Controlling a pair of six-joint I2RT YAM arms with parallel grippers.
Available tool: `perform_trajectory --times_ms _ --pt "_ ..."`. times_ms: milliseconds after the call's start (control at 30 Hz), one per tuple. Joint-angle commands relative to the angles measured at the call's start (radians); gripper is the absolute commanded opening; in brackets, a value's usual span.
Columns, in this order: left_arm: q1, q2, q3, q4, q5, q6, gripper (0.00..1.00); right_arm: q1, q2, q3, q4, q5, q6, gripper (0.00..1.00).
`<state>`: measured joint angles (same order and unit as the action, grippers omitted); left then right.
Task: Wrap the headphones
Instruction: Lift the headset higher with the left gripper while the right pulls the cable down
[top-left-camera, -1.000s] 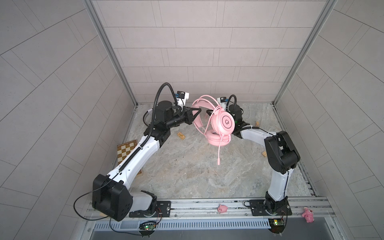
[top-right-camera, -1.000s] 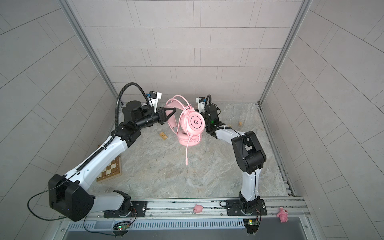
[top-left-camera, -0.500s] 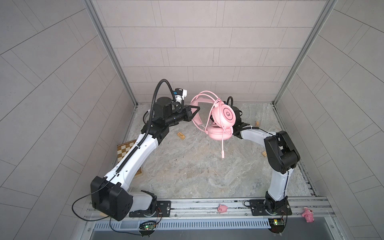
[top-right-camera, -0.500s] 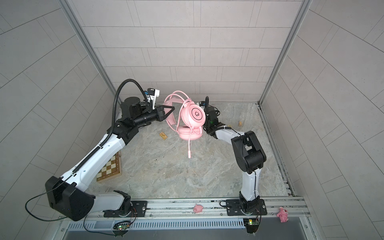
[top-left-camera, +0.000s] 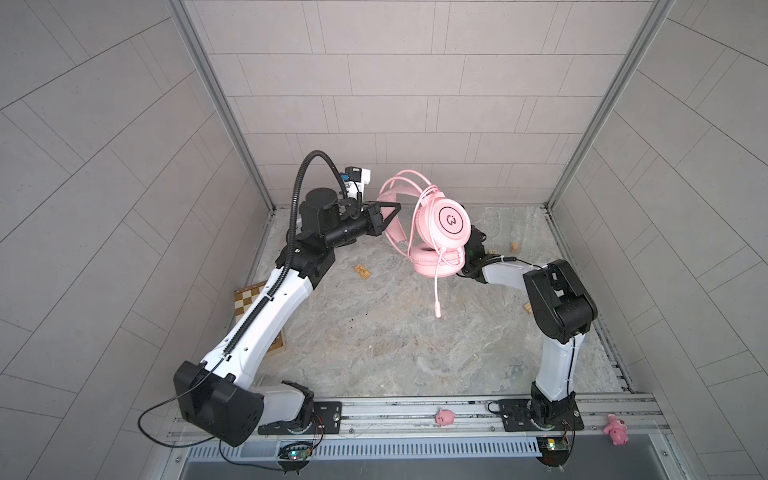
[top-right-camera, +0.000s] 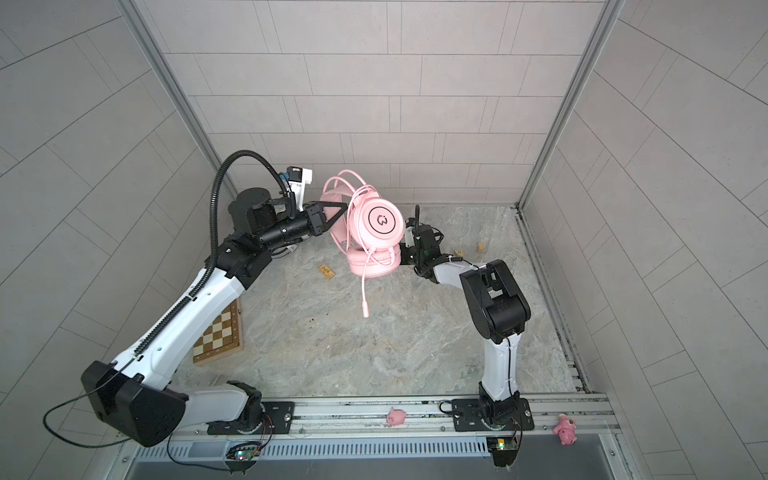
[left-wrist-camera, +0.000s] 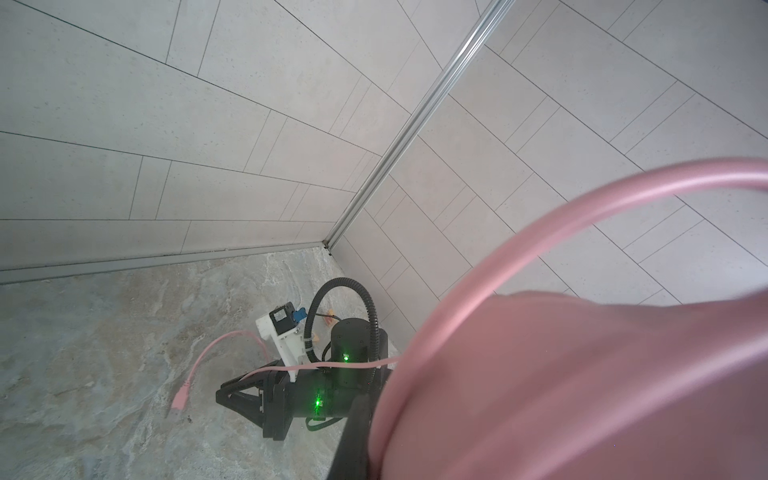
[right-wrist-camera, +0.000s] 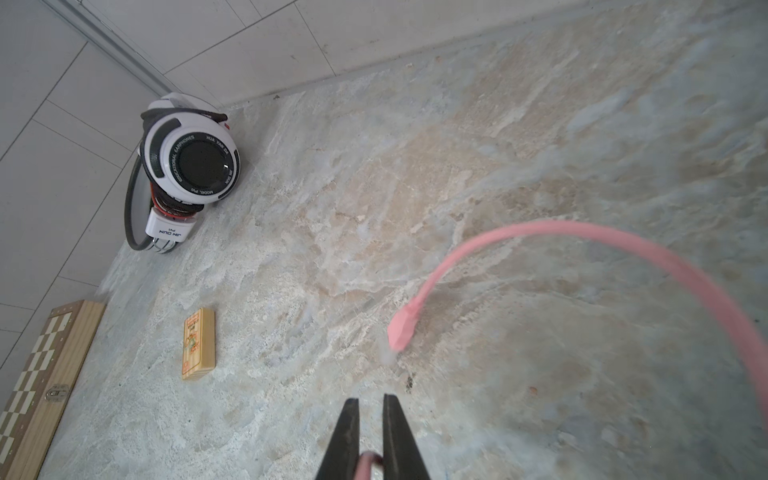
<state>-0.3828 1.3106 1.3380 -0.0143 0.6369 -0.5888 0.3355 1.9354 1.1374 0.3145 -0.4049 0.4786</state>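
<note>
- Left gripper (top-left-camera: 397, 207) — jaws closed on band of pink headphones (top-left-camera: 444, 220); a slip would drop them.
- Right gripper (right-wrist-camera: 370, 400) — jaws pinching pink cable (right-wrist-camera: 519, 230); plug (top-left-camera: 437, 309) dangling at six o'clock may snag.

One pink headset (top-left-camera: 446, 220), one white headset (right-wrist-camera: 191, 166), one chessboard (top-right-camera: 220, 336), four wooden blocks (top-left-camera: 360, 271), two toy pigs (top-left-camera: 444, 417).

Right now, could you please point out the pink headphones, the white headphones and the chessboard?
pink headphones (top-left-camera: 450, 219): in a top view, ear cup's round face.
white headphones (right-wrist-camera: 203, 161): right wrist view, ear cup's black centre.
chessboard (top-right-camera: 220, 336): in a top view, its checkered top.
</note>
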Motion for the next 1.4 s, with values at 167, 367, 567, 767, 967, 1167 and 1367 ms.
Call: perform_trajectory --times_ms 167,367,567,767,967,1167,1367 --pt "0.009 -0.018 0.095 0.054 -0.008 -0.095 0.0 -0.001 -0.025 -0.051 0.012 -0.014 -0.014 0.1" --pt "0.041 -0.025 0.105 0.038 -0.098 -0.109 0.0 -0.001 -0.07 -0.11 0.027 -0.031 -0.004 0.07" --pt "0.055 -0.019 0.143 0.04 -0.281 -0.164 0.0 0.025 -0.1 -0.174 0.051 -0.05 0.02 0.05" --pt "0.055 0.015 0.179 0.023 -0.499 -0.194 0.0 0.102 -0.133 -0.22 0.045 -0.035 0.025 0.04" --pt "0.089 0.1 0.22 -0.003 -0.675 -0.281 0.0 0.218 -0.181 -0.25 -0.018 0.01 0.004 0.04" --pt "0.091 0.181 0.268 0.012 -0.908 -0.251 0.0 0.341 -0.286 -0.314 -0.103 0.106 -0.049 0.04" --pt "0.088 0.273 0.325 0.048 -1.038 -0.188 0.0 0.47 -0.437 -0.332 -0.257 0.224 -0.123 0.04"
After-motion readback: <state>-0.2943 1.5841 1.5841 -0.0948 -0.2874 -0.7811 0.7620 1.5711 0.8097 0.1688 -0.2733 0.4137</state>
